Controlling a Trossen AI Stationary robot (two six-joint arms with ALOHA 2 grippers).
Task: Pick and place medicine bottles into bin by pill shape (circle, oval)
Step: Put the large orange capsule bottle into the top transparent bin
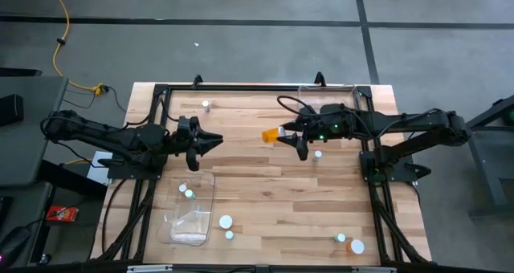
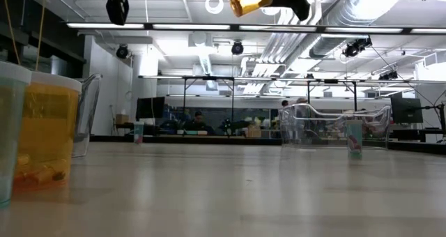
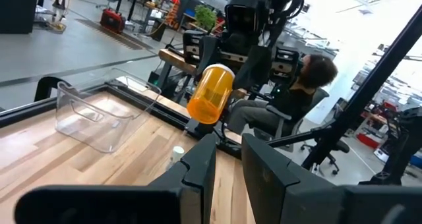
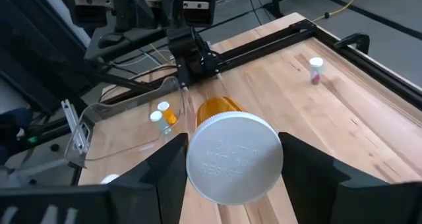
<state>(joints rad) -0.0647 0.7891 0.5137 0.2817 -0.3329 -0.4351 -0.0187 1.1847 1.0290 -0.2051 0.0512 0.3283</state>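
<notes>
My right claw (image 1: 291, 134) holds a medicine bottle (image 1: 271, 134) above the surface (image 1: 265, 193), opposite my left claw (image 1: 210, 141).

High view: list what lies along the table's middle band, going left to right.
left pincer → orange bottle, held sideways above the table → right pincer shut on its cap end → small white-capped bottle.

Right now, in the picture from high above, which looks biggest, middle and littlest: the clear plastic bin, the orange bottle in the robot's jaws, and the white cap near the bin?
1. Clear plastic bin, biggest by far.
2. Orange bottle held by the right gripper.
3. Round white cap, smallest, though not far behind the bottle.
</notes>
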